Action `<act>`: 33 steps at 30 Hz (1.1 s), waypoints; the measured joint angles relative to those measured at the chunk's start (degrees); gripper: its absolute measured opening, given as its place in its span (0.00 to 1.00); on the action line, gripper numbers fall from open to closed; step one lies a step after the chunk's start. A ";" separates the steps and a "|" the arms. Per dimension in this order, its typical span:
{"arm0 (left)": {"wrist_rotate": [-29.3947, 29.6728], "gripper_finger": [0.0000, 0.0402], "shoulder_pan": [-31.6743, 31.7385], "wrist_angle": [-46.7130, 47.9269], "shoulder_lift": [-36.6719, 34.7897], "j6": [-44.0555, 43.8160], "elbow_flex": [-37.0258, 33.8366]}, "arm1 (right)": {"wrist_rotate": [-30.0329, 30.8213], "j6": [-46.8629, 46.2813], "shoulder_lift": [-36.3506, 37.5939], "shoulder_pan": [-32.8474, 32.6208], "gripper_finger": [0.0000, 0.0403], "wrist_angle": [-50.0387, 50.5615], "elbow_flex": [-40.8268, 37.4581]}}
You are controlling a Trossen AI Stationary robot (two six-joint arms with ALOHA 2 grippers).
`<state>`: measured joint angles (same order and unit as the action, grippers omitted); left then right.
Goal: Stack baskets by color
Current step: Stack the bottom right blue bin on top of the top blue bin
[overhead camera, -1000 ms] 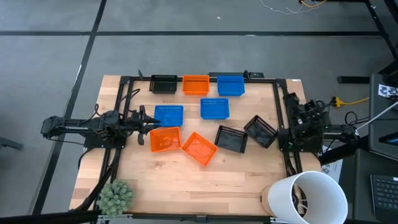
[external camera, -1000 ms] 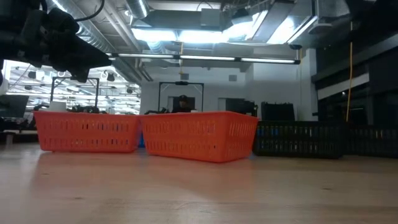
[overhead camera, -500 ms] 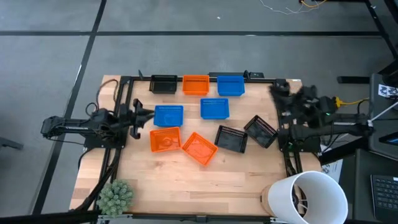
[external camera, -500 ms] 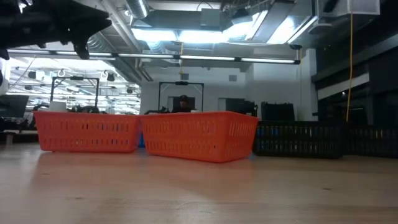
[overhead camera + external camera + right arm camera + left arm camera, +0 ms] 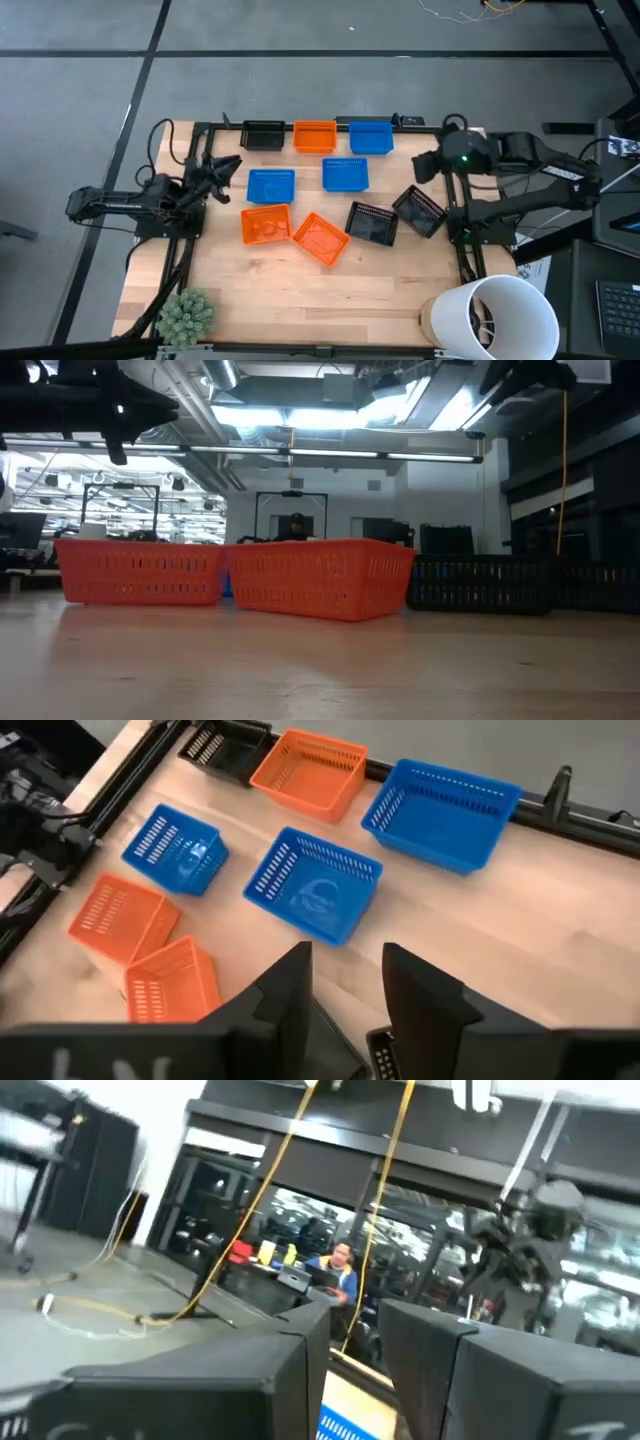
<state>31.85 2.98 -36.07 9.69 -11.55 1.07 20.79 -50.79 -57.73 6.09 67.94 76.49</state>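
Observation:
Nine mesh baskets lie on the wooden table. In a row along the far edge stand a black basket (image 5: 263,135), an orange basket (image 5: 315,135) and a blue basket (image 5: 371,137). Nearer lie two blue baskets (image 5: 270,186) (image 5: 346,174), two orange baskets (image 5: 266,224) (image 5: 321,238) and two black baskets (image 5: 372,222) (image 5: 419,211), the last one tilted. My left gripper (image 5: 230,164) (image 5: 357,1320) hovers open, left of the blue baskets, pointing above level. My right gripper (image 5: 422,166) (image 5: 345,962) hangs open high above the table's right side, slanting down at the baskets.
A black metal frame (image 5: 200,130) borders the work area. A large white bucket (image 5: 505,315) stands at the near right corner and a fuzzy green plant (image 5: 187,315) at the near left. Bare wood (image 5: 300,290) lies in front of the baskets.
My right arm has unfolded from its rest at the table's right edge, sunk a little and swung to the left; its gripper has tipped down at the baskets. My left gripper has lifted, tipped upward and swung toward the far edge. No basket has moved.

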 joint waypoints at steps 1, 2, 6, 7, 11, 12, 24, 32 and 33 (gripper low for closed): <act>0.52 0.21 0.00 0.62 0.16 -1.61 0.91 | -0.55 0.58 -1.29 0.67 0.31 -0.21 0.95; 0.69 0.21 0.00 1.84 0.63 -3.05 2.30 | -1.26 1.54 -2.55 1.42 0.31 -0.78 1.66; -0.05 0.21 -0.02 15.42 5.44 -3.26 11.84 | -3.94 6.64 -7.44 5.62 0.31 -5.86 3.75; -0.25 0.21 0.00 18.91 7.30 -1.73 15.05 | -5.44 8.61 -8.85 6.94 0.31 -7.44 4.16; -1.24 0.21 0.00 32.86 17.34 5.92 27.65 | -12.18 19.14 -15.41 11.85 0.31 -12.48 5.95; -1.32 0.21 0.06 36.42 19.84 7.43 30.69 | -14.24 21.73 -17.09 13.00 0.31 -13.46 6.44; -11.10 0.21 8.08 65.17 35.68 5.74 47.53 | -29.97 40.74 -38.20 19.31 0.31 -18.30 10.24; -13.52 0.21 12.13 65.04 36.81 5.92 47.55 | -28.56 50.30 -49.43 19.19 0.31 -19.92 11.10; -13.52 0.21 12.41 65.02 36.75 5.92 47.55 | -28.14 51.67 -50.51 19.19 0.31 -20.53 11.10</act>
<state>18.33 15.39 28.95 46.44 -5.63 48.62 -7.35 0.89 -108.24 25.28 47.42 87.59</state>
